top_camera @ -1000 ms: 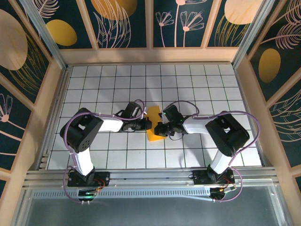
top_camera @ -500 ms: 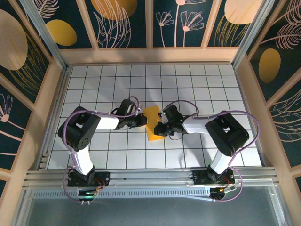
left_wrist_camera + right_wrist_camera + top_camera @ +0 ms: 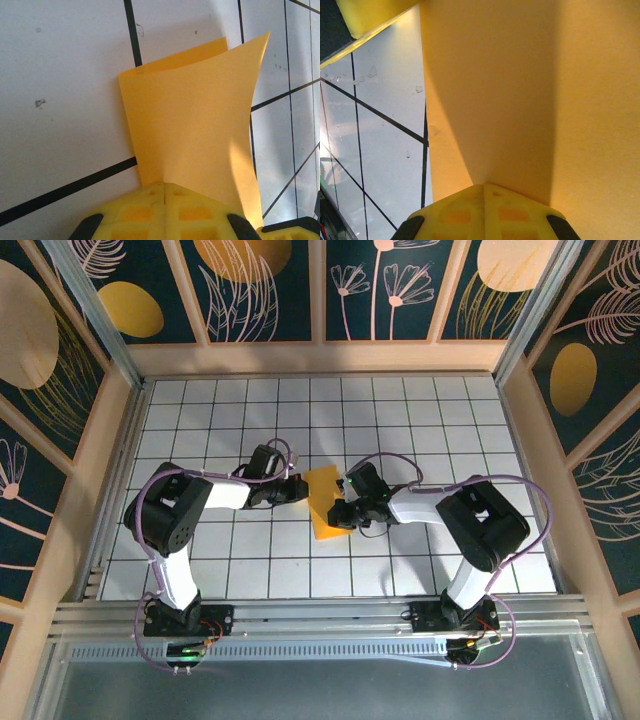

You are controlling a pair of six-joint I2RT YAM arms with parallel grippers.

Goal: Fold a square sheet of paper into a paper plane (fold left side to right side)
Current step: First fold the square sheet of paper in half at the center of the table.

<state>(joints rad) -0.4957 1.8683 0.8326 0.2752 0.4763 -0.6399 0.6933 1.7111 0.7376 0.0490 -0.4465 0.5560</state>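
The square sheet of paper [image 3: 326, 505] is orange-yellow and lies bent between the two grippers at the middle of the tiled table. In the left wrist view the sheet of paper [image 3: 195, 115] curves up in two layers, its near edge running into my shut left gripper [image 3: 164, 186]. That left gripper [image 3: 299, 490] sits at the sheet's left side. My right gripper [image 3: 341, 514] is at the sheet's right edge. In the right wrist view the paper [image 3: 530, 90] runs into the closed right gripper [image 3: 484, 186]. A paper plane is out of view.
The white grid table [image 3: 400, 420] is walled by wooden rails and dark panels with yellow ovals [image 3: 130, 308]. A yellow finger of the other gripper shows at the upper left of the right wrist view [image 3: 370, 15].
My left gripper has drawn back to the left and slightly away, so more of the sheet's left side shows. The right gripper has stayed in place.
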